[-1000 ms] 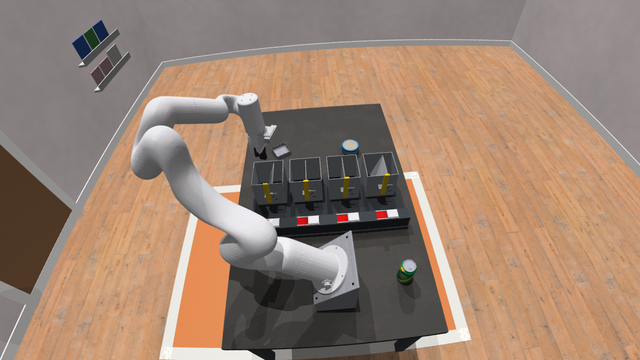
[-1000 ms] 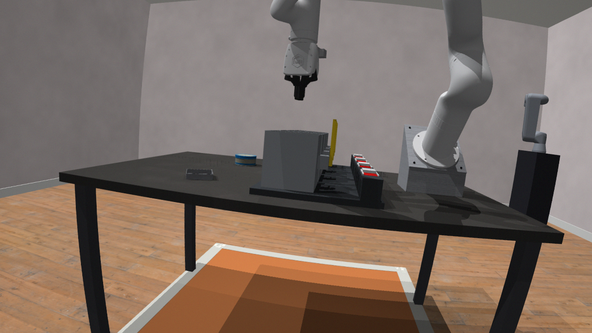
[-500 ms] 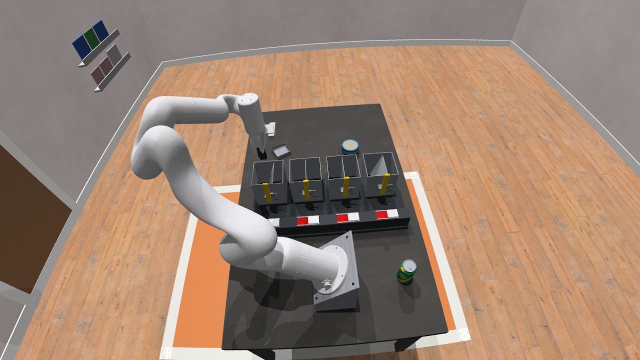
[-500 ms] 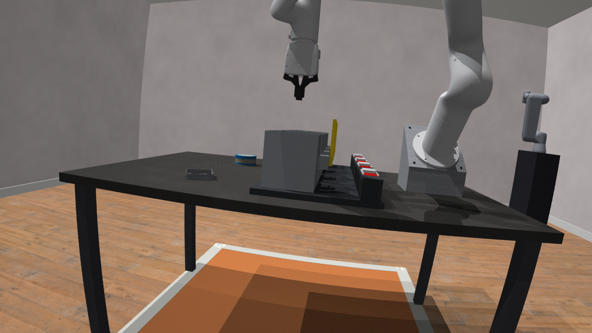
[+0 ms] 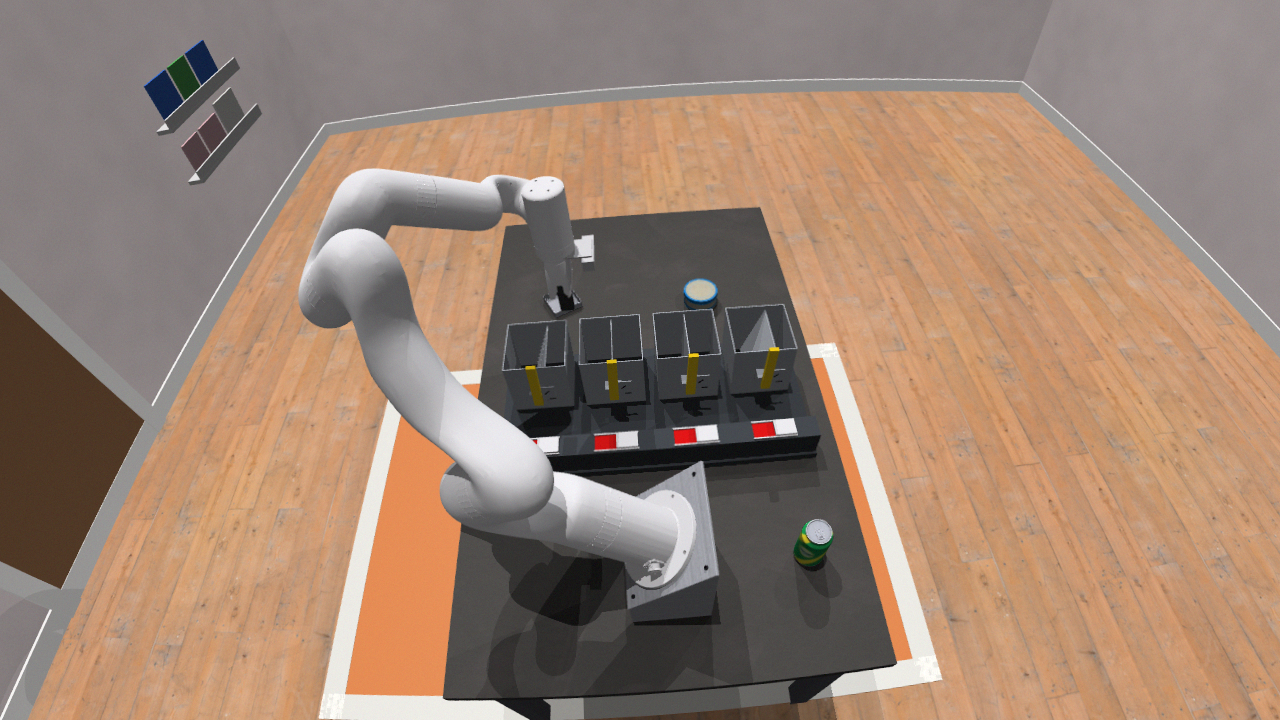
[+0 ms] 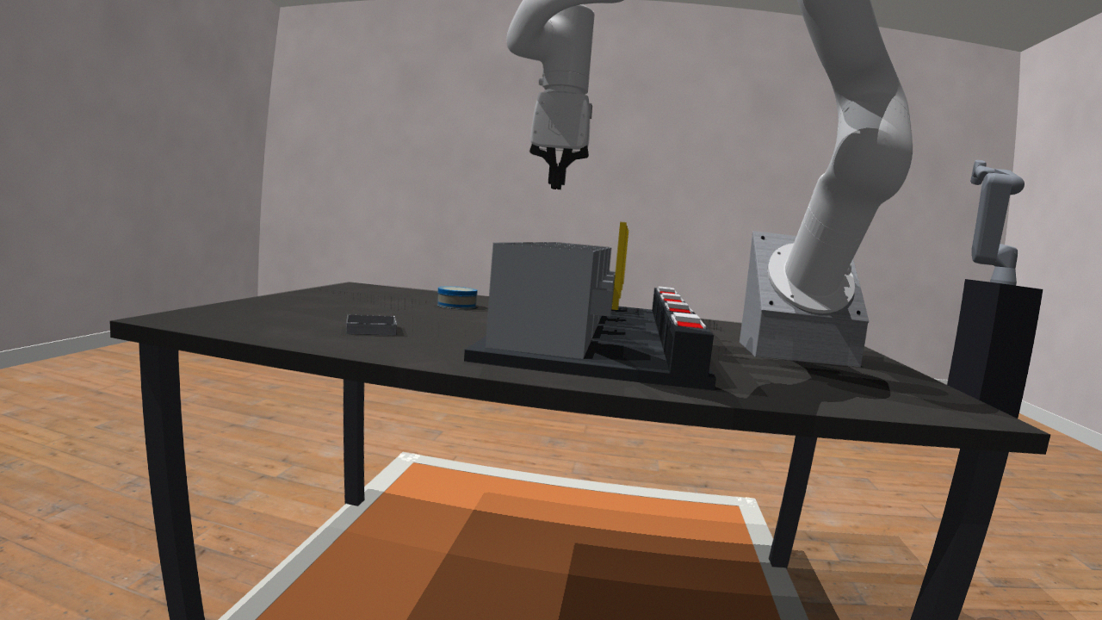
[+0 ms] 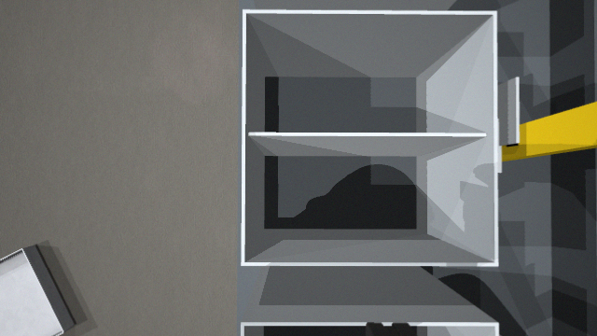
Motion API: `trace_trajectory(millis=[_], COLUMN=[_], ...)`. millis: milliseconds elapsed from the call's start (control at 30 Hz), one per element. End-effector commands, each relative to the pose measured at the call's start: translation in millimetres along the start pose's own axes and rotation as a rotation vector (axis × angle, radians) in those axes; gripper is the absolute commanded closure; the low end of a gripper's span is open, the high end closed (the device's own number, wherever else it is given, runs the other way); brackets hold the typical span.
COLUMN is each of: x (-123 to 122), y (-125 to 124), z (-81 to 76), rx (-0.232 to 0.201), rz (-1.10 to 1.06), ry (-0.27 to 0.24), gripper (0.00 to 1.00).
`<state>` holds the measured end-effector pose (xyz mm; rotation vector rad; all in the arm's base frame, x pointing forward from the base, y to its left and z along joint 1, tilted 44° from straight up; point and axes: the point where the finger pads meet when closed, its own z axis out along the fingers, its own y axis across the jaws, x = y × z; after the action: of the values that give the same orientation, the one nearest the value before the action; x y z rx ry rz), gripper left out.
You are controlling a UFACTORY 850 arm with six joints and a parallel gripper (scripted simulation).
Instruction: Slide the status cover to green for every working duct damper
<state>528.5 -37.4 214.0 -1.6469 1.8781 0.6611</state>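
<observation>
Four grey open-topped dampers stand in a row: the leftmost (image 5: 537,362), the second (image 5: 612,356), the third (image 5: 687,351) and the rightmost (image 5: 761,346). Each has a yellow lever on its front, such as the leftmost lever (image 5: 533,385). In front of them, the sliders (image 5: 695,435) show red beside white covers. The leftmost slider (image 5: 546,443) is partly hidden by my arm. My gripper (image 5: 563,300) is shut and empty, high above the gap between the leftmost and second dampers, as the side view (image 6: 556,178) shows. The wrist view looks straight down into the second damper (image 7: 368,137), with its blade (image 7: 368,135) edge-on and its lever (image 7: 555,131) at the right.
A small grey tray (image 5: 583,247) lies behind the dampers, and also shows in the wrist view (image 7: 28,294). A blue round tin (image 5: 699,291) sits behind the third damper. A green can (image 5: 812,543) stands at the front right. The arm's grey base mount (image 5: 675,546) is in front of the sliders.
</observation>
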Motion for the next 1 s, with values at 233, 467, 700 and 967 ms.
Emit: trace_trajectory(millis=[233, 467, 700, 967], x=[93, 140, 182, 182], y=[-3, 4, 13, 13], z=[0.1, 2.2, 5.5, 6.0], rx=[0.001, 0.0, 0.0, 0.0], rz=[-0.002, -0.003, -0.005, -0.005], ry=[-0.001, -0.006, -0.013, -0.013], gripper=[1.0, 1.0, 1.0, 1.0])
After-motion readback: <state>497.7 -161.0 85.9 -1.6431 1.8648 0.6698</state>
